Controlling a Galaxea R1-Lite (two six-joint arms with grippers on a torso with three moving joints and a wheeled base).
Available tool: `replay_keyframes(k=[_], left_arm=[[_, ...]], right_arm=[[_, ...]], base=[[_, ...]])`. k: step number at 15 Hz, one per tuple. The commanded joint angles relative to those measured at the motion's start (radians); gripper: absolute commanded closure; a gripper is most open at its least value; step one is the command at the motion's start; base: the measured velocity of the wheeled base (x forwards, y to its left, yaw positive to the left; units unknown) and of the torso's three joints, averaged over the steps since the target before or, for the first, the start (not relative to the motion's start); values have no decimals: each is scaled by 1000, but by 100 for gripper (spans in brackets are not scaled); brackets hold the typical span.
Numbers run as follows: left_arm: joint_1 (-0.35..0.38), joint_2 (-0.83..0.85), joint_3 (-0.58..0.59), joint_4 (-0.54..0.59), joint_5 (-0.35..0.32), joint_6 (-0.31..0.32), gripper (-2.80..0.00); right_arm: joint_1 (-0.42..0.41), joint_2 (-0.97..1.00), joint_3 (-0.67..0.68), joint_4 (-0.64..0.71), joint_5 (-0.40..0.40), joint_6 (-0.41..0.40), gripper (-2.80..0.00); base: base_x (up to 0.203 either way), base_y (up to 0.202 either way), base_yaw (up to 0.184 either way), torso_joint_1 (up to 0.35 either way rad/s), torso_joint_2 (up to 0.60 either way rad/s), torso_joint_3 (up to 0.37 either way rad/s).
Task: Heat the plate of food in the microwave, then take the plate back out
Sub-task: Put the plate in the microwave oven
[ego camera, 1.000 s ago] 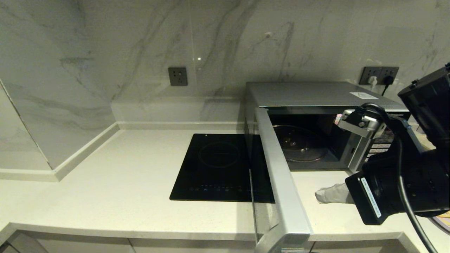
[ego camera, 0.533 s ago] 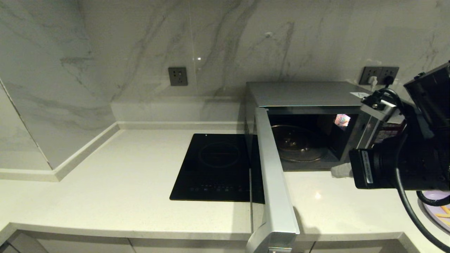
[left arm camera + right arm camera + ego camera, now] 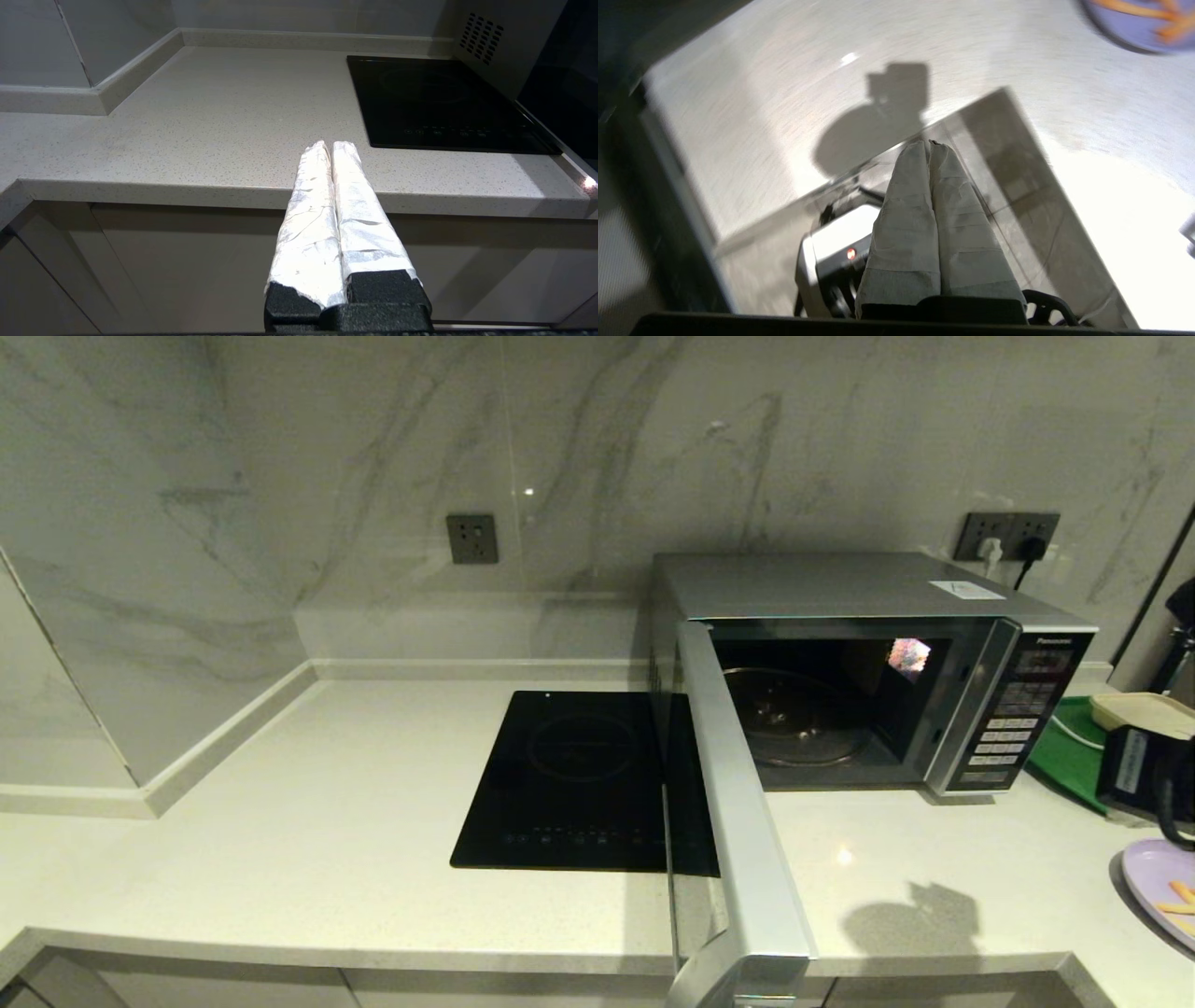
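Fingers wrapped in pale tape press together on the right gripper point(image 3: 930, 144), which holds nothing and hangs above the front edge of the counter point(image 3: 784, 102), its shadow lying on the stone. Part of the right arm point(image 3: 1144, 775) shows at the far right of the head view, a dark block beside the green tray point(image 3: 1069, 756). The plate of food point(image 3: 1162, 887) lies on the counter at the right edge, near that arm and well apart from the microwave point(image 3: 840, 588); thin orange sticks rest on its pale lilac surface. In the right wrist view the plate is a blurred lilac disc at one corner.

The microwave stands against the marble wall with its door point(image 3: 738, 803) swung open toward the counter's front edge. Inside, the glass turntable point(image 3: 794, 719) is bare. Just left of the microwave lies the black cooktop point(image 3: 569, 775).

The left gripper point(image 3: 331, 145) is parked higher than the counter top, fingers pressed together, holding nothing.
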Motion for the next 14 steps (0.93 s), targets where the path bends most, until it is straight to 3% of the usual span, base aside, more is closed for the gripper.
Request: replay_keyframes(k=[1, 5, 9, 10, 14], left_arm=[[0, 0, 0, 0, 1, -1, 0], [0, 0, 0, 0, 1, -1, 0], [0, 0, 0, 0, 1, -1, 0], [0, 0, 0, 0, 1, -2, 0], [0, 0, 0, 0, 1, -2, 0]], right_arm=[[-191, 0, 7, 11, -6, 3, 0], [-483, 35, 35, 5, -2, -46, 0], [-682, 134, 53, -55, 6, -63, 0], [-694, 154, 66, -70, 6, -64, -280], [-794, 255, 87, -144, 6, -57, -280]], base=[[0, 0, 0, 0, 0, 0], [0, 0, 0, 0, 0, 0], [0, 0, 0, 0, 0, 0], [0, 0, 0, 0, 0, 0], [0, 0, 0, 0, 0, 0]])
